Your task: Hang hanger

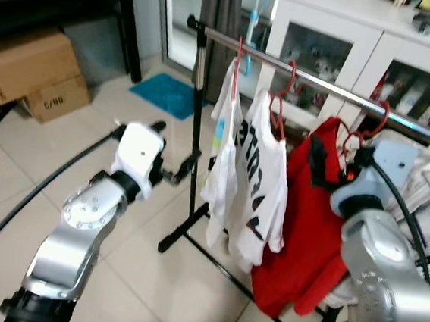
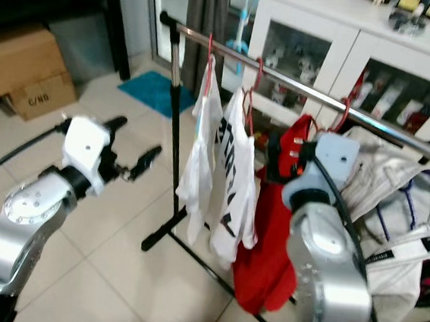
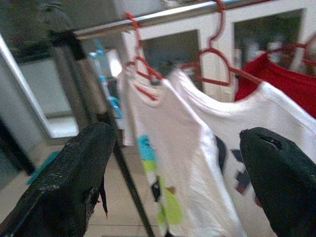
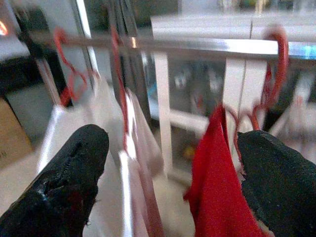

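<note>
A silver clothes rail [image 1: 314, 81] carries three red hangers. The first red hanger [image 1: 239, 57] and the second red hanger [image 1: 283, 99] hold white shirts [image 1: 254, 188]. The third red hanger [image 4: 279, 64] is hooked over the rail and holds a red shirt [image 1: 303, 238]. My right gripper [image 4: 170, 138] is open just in front of the red shirt's collar, with nothing between its fingers. Left of the rack's upright post, my left gripper [image 1: 178, 146] is open and empty at mid height, facing the white shirts [image 3: 197, 163].
The rack's black foot [image 1: 173, 241] reaches out over the tiled floor. Cardboard boxes [image 1: 33, 67] sit at the left and a blue mat [image 1: 168, 94] lies behind the post. A white glass-door cabinet [image 1: 348, 44] stands behind the rail. Pale clothes [image 2: 395, 193] are heaped at the right.
</note>
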`<state>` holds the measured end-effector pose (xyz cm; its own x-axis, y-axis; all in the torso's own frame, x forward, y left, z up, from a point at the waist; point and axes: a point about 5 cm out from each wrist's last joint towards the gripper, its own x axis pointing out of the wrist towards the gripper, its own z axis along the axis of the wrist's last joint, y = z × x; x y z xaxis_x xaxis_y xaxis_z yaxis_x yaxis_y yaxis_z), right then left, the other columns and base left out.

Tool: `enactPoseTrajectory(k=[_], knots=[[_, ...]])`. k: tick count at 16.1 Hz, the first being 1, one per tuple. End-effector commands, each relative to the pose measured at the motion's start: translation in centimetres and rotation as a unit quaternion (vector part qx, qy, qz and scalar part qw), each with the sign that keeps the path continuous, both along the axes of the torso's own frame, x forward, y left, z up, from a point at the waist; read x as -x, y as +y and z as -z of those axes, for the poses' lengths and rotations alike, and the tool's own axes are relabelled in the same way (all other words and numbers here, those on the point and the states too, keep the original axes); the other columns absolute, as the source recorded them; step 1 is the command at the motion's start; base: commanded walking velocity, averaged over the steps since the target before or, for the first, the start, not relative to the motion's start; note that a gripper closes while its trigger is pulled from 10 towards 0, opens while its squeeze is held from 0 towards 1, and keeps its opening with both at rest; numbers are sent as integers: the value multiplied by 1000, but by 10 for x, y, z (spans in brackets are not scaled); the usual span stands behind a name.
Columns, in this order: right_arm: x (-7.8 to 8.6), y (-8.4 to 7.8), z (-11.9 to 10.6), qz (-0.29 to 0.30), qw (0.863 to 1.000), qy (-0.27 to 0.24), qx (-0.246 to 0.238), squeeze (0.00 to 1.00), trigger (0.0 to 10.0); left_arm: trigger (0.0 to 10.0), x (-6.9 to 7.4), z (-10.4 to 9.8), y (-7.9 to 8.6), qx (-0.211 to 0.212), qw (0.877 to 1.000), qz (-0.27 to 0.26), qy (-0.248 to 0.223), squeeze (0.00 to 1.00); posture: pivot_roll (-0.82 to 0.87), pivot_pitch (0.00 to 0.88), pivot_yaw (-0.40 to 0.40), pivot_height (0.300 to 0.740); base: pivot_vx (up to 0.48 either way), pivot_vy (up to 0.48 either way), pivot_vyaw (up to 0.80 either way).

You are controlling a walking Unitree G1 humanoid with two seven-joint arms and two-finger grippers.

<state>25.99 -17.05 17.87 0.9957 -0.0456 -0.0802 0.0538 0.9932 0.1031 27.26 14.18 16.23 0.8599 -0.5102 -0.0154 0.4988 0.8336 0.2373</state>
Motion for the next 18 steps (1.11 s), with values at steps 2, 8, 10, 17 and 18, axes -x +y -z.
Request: enactPoseTrajectory(k=[2,8,10,17,18], knots=[[-4,-6,-1,2,1000,29,-4,0,10000,10000,8,1,-8,-7,998,61,10,796,27,36,-18,740,0,0,0],[-37,-38,-18,25,998,62,-4,0,10000,10000,14,2,-11,-38,985,161,40,769,9,15,-33,740,0,0,0],[-52,-43,-20,-6,997,76,-6,0,10000,10000,14,2,-15,-42,982,180,40,765,10,6,-37,740,0,0,0],[-82,-47,-15,-41,992,121,-12,0,10000,10000,19,1,-19,-43,978,199,41,749,31,0,-54,740,0,0,0],[-84,-47,-14,-36,991,127,-13,0,10000,10000,19,1,-19,-44,978,199,41,753,31,0,-54,740,0,0,0]])
